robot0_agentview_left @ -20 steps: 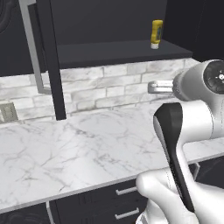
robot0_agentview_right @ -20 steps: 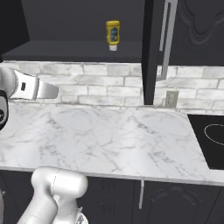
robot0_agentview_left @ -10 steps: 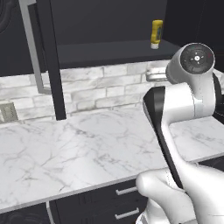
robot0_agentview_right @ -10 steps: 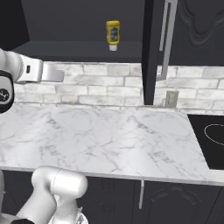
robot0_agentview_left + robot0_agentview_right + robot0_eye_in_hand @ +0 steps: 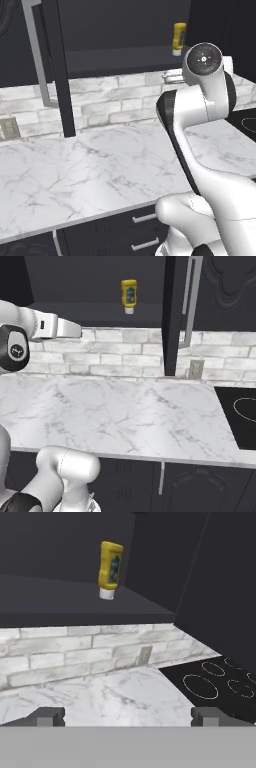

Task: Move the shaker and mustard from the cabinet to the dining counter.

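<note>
Black upper cabinet (image 5: 90, 286) stands open above the marble desk (image 5: 125, 416). My arm has swung up; claw (image 5: 127, 714) empty, jaws wide, facing the dull-yellow mustard squeeze bottle (image 5: 109, 569) cap-down near the shelf's front edge. Approach begun.

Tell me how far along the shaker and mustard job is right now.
Done: the black wall cabinet stands open. In hand: nothing; the gripper is open and empty, facing the dull yellow mustard squeeze bottle, which stands cap-down on the cabinet's dark shelf. Left: grasping the mustard and carrying it to the dining counter. I can't see a shaker here, so its status is unclear.
</note>
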